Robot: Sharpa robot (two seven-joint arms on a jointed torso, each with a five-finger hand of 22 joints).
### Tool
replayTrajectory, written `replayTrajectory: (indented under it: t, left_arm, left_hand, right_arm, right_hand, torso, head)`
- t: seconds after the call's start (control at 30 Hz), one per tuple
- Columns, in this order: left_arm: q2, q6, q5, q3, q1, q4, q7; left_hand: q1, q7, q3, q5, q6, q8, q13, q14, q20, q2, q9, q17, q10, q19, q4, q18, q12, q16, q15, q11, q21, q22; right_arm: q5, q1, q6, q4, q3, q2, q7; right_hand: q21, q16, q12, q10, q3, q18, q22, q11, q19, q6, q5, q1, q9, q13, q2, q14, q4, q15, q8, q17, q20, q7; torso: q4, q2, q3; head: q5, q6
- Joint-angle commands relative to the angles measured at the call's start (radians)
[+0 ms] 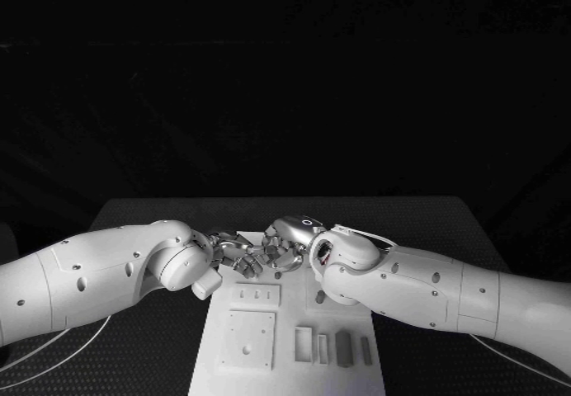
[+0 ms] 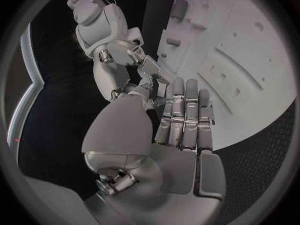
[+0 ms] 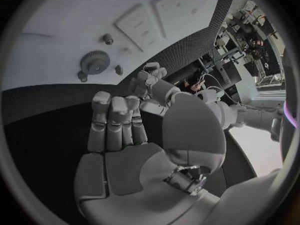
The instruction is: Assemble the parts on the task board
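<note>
Both hands are meeting over the task board (image 1: 232, 363) – left hand (image 1: 236, 251) and right hand (image 1: 283, 247) partly open, fingers curled, holding nothing

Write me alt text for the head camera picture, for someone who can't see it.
Two white robot arms reach in from either side, and the left hand and right hand meet fingers to fingers over the far end of a white task board. Nearer the camera, raised plates and small upright grey parts sit on the board, on a black table.

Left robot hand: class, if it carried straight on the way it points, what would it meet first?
Most likely the right robot hand: the left robot hand faces it fingertip-close above the white task board; depth unclear.
</note>
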Motion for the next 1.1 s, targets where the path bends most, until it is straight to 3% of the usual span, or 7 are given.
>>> replayTrajectory:
  t: [0.03,0.43,0.6,0.7,0.73,0.93,1.1]
  left_arm:
    - [0.005,0.035,0.030,0.001,0.000,0.004,-0.005]
    - [0.007,0.032,0.058,0.000,0.000,0.002,-0.010]
    - [0.011,0.026,0.058,0.000,0.000,-0.001,-0.017]
    - [0.013,0.025,0.058,0.000,0.000,-0.002,-0.019]
    - [0.013,0.026,0.058,0.000,0.000,-0.002,-0.020]
    - [0.016,0.016,0.058,0.000,0.000,-0.006,-0.027]
    - [0.020,0.017,0.061,0.000,0.000,-0.010,-0.032]
  left_hand:
    - [-0.028,0.004,0.005,0.060,-0.003,-0.004,0.000,-0.011,-0.001,0.001,0.006,-0.001,-0.010,-0.011,-0.002,-0.015,0.006,0.001,0.002,-0.001,0.005,-0.001]
    - [-0.004,0.002,0.041,0.242,-0.007,-0.004,0.008,-0.028,0.006,0.026,0.035,-0.001,-0.023,-0.032,-0.074,-0.015,0.020,0.005,0.008,-0.001,0.003,0.001]
    - [-0.116,0.001,0.134,0.248,0.000,-0.012,0.013,-0.031,0.013,0.037,0.050,-0.003,-0.028,-0.035,-0.249,-0.015,0.032,0.007,0.012,-0.002,0.004,-0.001]
    - [-0.123,0.000,0.142,0.249,0.001,-0.012,0.014,-0.031,0.013,0.039,0.051,-0.003,-0.027,-0.036,-0.261,-0.015,0.033,0.007,0.012,-0.002,0.004,-0.001]
    - [-0.188,0.002,0.183,0.246,0.001,-0.017,0.014,-0.031,0.014,0.040,0.052,-0.005,-0.031,-0.035,-0.334,-0.015,0.034,0.007,0.013,-0.002,0.007,0.000]
    - [-0.300,-0.002,0.295,0.220,0.014,-0.018,0.016,-0.029,0.015,0.036,0.063,-0.007,-0.026,-0.034,-0.487,-0.015,0.044,0.009,0.014,-0.003,0.023,0.011]
    - [-0.341,-0.003,0.316,0.205,0.020,-0.016,0.018,-0.027,0.015,0.039,0.068,-0.006,-0.021,-0.033,-0.508,-0.015,0.050,0.013,0.013,-0.005,0.030,0.015]
  right_arm:
    - [-0.006,-0.001,0.009,0.002,0.001,0.005,0.009]
    - [-0.007,-0.003,0.011,0.002,0.001,0.007,0.009]
    - [-0.009,-0.003,0.010,0.001,0.001,0.007,0.008]
    - [-0.009,-0.003,0.010,0.002,0.001,0.008,0.008]
    - [-0.009,-0.003,0.010,0.002,0.001,0.008,0.007]
    - [-0.010,-0.003,0.010,0.002,0.001,0.009,0.007]
    - [-0.010,-0.003,0.010,0.004,0.001,0.007,0.007]
  right_hand:
    - [0.004,0.003,-0.006,0.008,0.009,0.014,-0.002,0.001,0.010,0.070,-0.002,-0.002,0.051,-0.001,0.008,0.007,0.000,0.001,0.017,-0.001,0.000,0.042]
    - [0.004,0.003,-0.006,0.008,0.009,0.014,-0.002,0.001,0.010,0.070,-0.002,-0.003,0.051,-0.001,0.009,0.008,-0.001,0.001,0.017,-0.002,0.000,0.042]
    - [0.005,0.003,-0.006,0.009,0.010,0.014,-0.002,0.001,0.010,0.070,-0.002,-0.003,0.051,-0.001,0.009,0.008,-0.001,0.001,0.017,-0.002,0.000,0.042]
    - [0.005,0.003,-0.006,0.009,0.010,0.014,-0.002,0.001,0.010,0.070,-0.002,-0.003,0.051,-0.001,0.009,0.008,-0.001,0.001,0.017,-0.002,0.000,0.042]
    - [0.005,0.003,-0.006,0.009,0.010,0.014,-0.002,0.001,0.010,0.070,-0.002,-0.003,0.051,-0.001,0.009,0.008,-0.001,0.001,0.017,-0.002,0.000,0.042]
    - [0.005,0.003,-0.006,0.009,0.010,0.014,-0.002,0.001,0.011,0.071,-0.002,-0.004,0.051,-0.001,0.009,0.009,-0.002,0.001,0.017,-0.002,0.000,0.042]
    - [0.005,0.003,-0.006,0.010,0.011,0.014,-0.002,0.001,0.011,0.071,-0.001,-0.004,0.051,-0.001,0.009,0.009,-0.002,0.001,0.017,-0.002,0.000,0.041]
  torso:
    - [0.0002,0.000,-0.0001]
    - [0.0002,0.000,-0.0002]
    - [-0.0001,0.000,0.0000]
    - [-0.0003,0.000,-0.0001]
    - [-0.0001,0.000,-0.0001]
    - [0.0004,0.000,0.0005]
    - [0.0008,0.000,0.0004]
  head:
    - [0.000,-0.002]
    - [0.000,-0.005]
    - [-0.001,-0.007]
    - [-0.001,-0.010]
    - [-0.001,-0.010]
    - [-0.003,-0.011]
    - [-0.004,-0.012]
